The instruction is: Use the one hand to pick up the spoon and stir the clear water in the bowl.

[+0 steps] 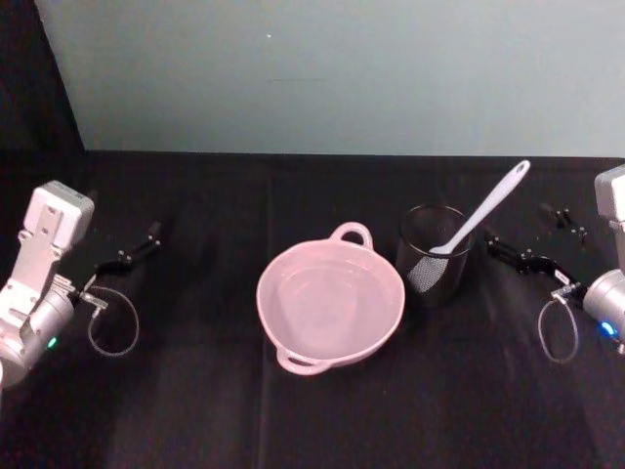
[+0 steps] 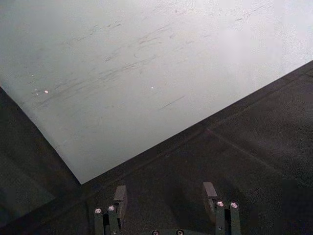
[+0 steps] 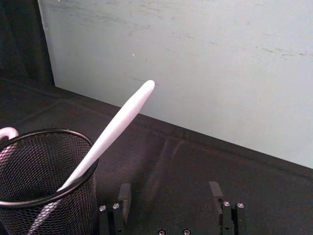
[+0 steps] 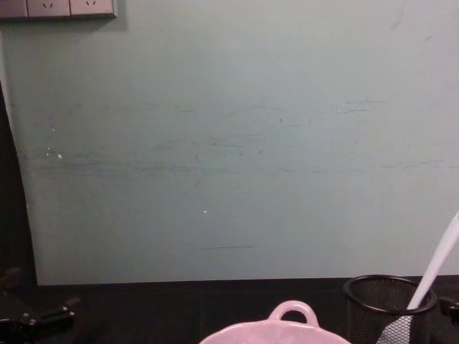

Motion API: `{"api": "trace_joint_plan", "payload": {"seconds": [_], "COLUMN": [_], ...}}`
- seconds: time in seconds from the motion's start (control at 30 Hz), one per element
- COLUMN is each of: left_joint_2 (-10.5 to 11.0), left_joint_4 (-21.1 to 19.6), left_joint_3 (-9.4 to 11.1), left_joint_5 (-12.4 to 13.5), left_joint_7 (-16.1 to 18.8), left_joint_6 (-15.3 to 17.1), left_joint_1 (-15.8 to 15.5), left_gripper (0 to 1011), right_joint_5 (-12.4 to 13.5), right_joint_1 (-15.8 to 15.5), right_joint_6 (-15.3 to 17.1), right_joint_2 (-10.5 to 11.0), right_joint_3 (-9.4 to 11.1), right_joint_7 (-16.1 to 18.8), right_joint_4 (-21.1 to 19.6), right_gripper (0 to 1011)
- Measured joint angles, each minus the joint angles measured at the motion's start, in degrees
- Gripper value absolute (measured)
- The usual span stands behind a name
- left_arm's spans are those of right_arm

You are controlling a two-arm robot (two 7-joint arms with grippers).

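In mesh cup (image 1: 434, 256): one spoon (image 1: 478, 221)

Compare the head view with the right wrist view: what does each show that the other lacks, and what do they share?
Head view alone: the pink bowl's whole basin with clear water in it, the left gripper at the table's left, and the spoon's head inside the cup. Right wrist view alone: the right gripper's open fingers close up, near the cup. Shared: the black mesh cup with the white spoon leaning out of it, the black table and the pale wall.
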Motion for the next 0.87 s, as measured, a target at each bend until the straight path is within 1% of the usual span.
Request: {"api": "trace_joint_plan", "payload": {"seconds": [0.87], "left_joint_2": [0.0], "left_joint_4": [0.0], "left_joint_3": [0.0], "left_joint_5": [0.0], "left_joint_7": [0.0], "left_joint_6": [0.0], "left_joint_1": [0.0], "left_gripper": [1011], "right_joint_5": [0.01], "right_joint_1": [-0.09], "right_joint_6": [-0.11], "right_joint_2": [0.12], "right_joint_3": [0.05], "right_joint_7": [-0.08], "right_joint_4": [-0.21], "right_gripper": [1003]}}
